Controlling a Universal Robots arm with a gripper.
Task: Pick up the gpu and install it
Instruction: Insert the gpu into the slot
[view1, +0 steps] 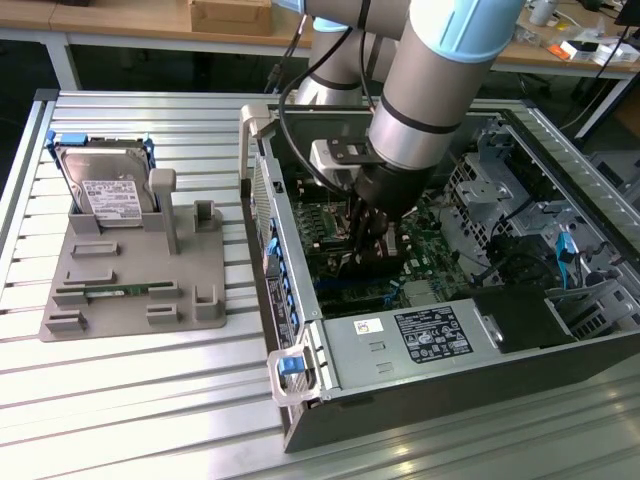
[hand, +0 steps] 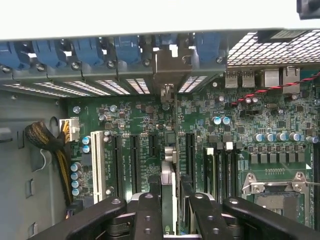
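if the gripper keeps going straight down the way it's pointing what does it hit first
Most likely the motherboard inside the computer case. The gripper points down at its expansion slots, with the gpu held edge-on between the fingers, so the card's lower edge would probably meet a slot first; depth is unclear.

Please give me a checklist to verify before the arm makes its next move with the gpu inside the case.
1. Gpu gripped in end effector: ok.
2. Gpu inside case, over motherboard: ok.
3. Bracket faces the blue latches: ok.
4. Cable bundle apart from gpu: ok.
5. Gpu edge seated in a slot: cannot tell.
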